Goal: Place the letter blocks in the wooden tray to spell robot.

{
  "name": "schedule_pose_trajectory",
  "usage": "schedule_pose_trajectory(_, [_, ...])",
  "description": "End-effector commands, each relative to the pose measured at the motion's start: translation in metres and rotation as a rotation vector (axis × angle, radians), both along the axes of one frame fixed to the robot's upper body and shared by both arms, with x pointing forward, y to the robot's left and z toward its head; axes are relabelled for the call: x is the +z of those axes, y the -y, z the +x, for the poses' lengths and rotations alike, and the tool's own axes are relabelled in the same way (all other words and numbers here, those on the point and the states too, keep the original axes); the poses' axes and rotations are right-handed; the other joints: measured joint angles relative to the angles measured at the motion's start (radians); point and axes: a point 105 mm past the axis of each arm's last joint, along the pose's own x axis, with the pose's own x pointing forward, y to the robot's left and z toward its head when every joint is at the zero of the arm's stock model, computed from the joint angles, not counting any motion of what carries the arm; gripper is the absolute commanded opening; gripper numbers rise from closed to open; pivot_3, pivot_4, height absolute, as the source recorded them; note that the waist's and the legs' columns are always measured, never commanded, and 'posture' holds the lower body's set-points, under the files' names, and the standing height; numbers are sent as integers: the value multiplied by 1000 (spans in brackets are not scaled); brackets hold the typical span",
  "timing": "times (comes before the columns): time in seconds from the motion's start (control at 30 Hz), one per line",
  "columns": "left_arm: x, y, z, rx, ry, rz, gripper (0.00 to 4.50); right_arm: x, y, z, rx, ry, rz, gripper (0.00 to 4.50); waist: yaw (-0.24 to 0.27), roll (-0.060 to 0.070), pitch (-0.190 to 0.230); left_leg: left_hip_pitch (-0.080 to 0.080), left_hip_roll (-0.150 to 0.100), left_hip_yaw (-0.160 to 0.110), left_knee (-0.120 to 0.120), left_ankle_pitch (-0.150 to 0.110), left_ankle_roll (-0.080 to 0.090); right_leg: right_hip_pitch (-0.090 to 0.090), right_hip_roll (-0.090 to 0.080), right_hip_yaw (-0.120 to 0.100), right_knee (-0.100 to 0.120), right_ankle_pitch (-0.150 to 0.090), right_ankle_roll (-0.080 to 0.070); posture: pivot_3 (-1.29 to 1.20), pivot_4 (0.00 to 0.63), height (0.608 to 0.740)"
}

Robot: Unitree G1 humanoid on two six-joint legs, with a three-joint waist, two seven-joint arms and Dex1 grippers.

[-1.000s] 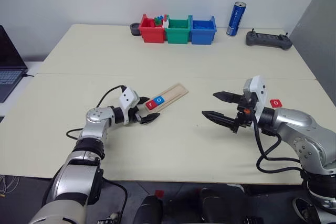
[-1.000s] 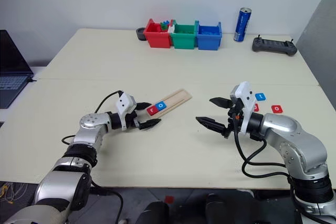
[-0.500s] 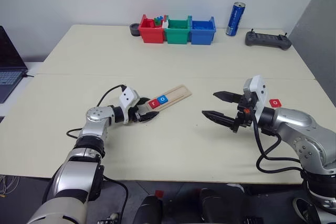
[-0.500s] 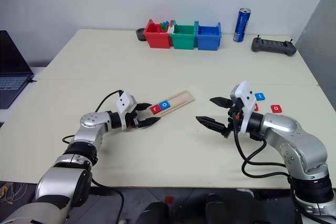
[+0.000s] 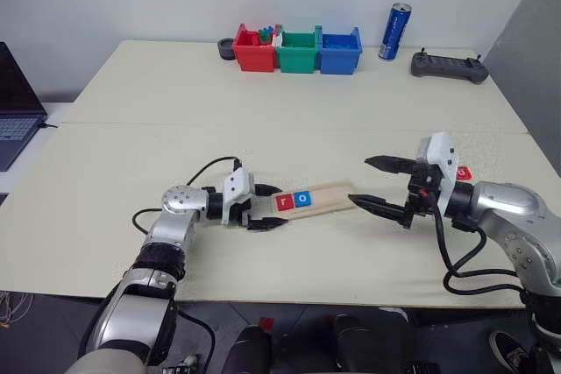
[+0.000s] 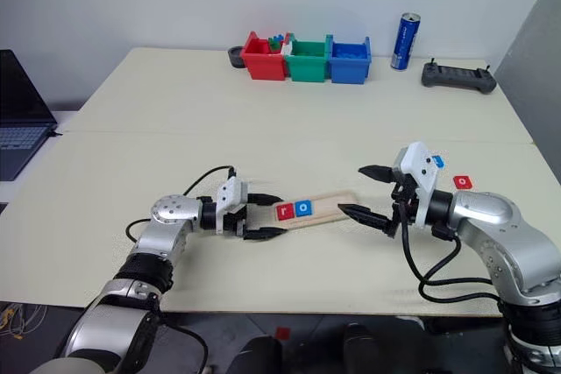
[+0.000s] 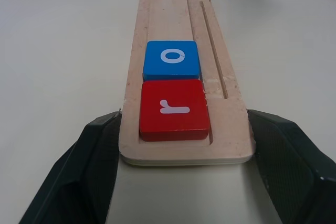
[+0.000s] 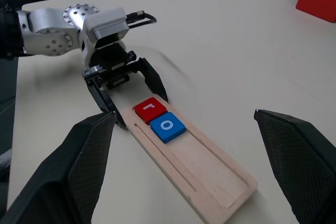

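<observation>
Moved: wooden tray (image 5: pixel 314 199) dragged toward counter's near edge, turned crosswise.
Left tool (image 5: pixel 266 207): clamped on tray's end.
Right tool (image 5: pixel 382 183): fingers apart, empty.
Meaning: r (image 7: pixel 174 108), o (image 7: pixel 171 59) seated; three remain.

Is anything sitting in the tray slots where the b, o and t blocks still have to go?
Nothing visible does. In the wooden tray, the red r block and blue o block fill the end gripped by the left gripper; the recess beyond them is bare wood. The right gripper hangs open near the far end, not over the slots.
</observation>
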Motion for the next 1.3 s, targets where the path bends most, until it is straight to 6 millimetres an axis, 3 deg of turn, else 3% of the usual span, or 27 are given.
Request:
schedule_pose_trajectory(0.03, [7, 4, -6, -62, 18, -5, 3380, -6, 1, -13, 86, 26, -51, 4500, 0, 0, 0, 0, 0, 0, 0, 0, 0, 0, 0, 0, 0, 0, 0, 0, 150, 740])
schedule_pose_trajectory(0.2, [1, 8, -10, -102, 8, 14, 3380, -20, 6, -22, 164, 41, -130, 4500, -1, 0, 0, 0, 0, 1, 0, 0, 0, 0, 0, 0, 0, 0, 0, 0, 150, 740])
schedule_pose_trajectory(1.3, [1, 18, -3, -159, 36, 34, 3380, -13, 10, -3, 131, 79, -125, 4500, -1, 0, 0, 0, 0, 1, 0, 0, 0, 0, 0, 0, 0, 0, 0, 0, 150, 740])
